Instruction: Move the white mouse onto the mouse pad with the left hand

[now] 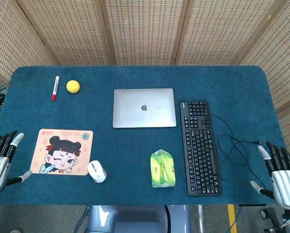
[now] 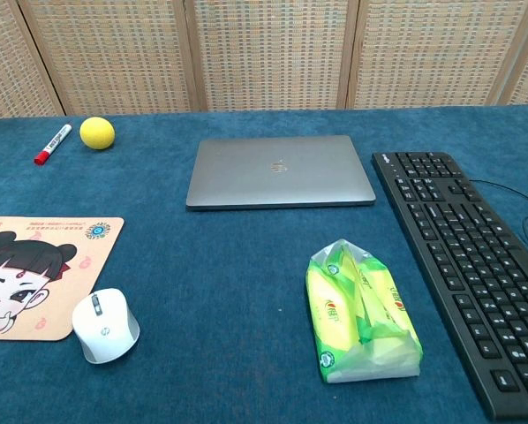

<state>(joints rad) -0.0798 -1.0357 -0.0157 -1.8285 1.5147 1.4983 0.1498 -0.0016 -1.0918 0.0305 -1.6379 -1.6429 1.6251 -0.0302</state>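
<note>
The left hand [image 1: 2,160] sits at the counter's [image 1: 135,194] left edge, at about 9 o'clock from the pad [image 1: 62,152], palm down with fingers spread and pointing up the frame, thumb out toward the pad; it is released and holds nothing. The pad lies just beside it, printed with a winking cartoon girl with black hair buns; a small line of print and a round emblem run along its top edge, too small to read. The mouse [image 1: 97,171] rests on the blue cloth at the pad's lower right corner, roughly 4 o'clock from the pad's middle, touching or just off its edge, not on it. In the chest view the mouse [image 2: 105,325] shows a grey scroll wheel and a small round logo, unreadable.

At 3 o'clock from the mouse lies a green tissue pack [image 1: 163,169] with print too small to read. A closed silver laptop [image 1: 144,108] with an Apple logo sits at the counter's middle. A black keyboard [image 1: 200,147] lies at its 4 o'clock, its cable [image 1: 232,143] looping to the right. At far 11 o'clock are a red-capped marker [image 1: 54,88] and a yellow ball [image 1: 73,86].

The right hand [image 1: 280,172] rests at the right edge, fingers spread, released, holding nothing.
</note>
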